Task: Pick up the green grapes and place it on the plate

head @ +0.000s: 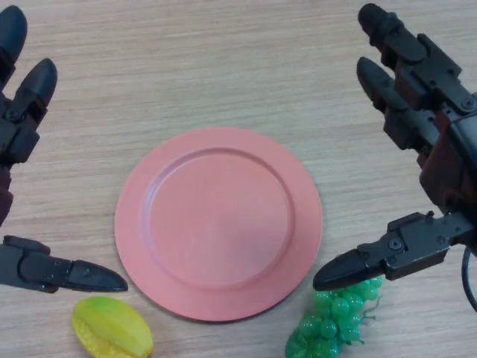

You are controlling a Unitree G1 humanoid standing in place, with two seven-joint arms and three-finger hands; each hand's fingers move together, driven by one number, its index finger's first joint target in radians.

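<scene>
Head view: right hand open, thumb above grapes, not gripping. Grapes on counter just right of plate, partly cut off at bottom edge. Left hand open, idle. Risk: shallow pinch catches few berries, bunch slips or drags; starfruit near plate's left side, unlikely in way.

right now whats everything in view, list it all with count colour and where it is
plate: one, pink, middle of the table, nothing on it
green grapes: one bunch, green, by the plate's lower right rim, under the right thumb
star fruit: one, yellow, by the plate's lower left rim
table: one, light wood grain, under everything
left hand: one, black, left edge, fingers straight, holding nothing
right hand: one, black, right edge, fingers straight, thumb above the grapes
</scene>
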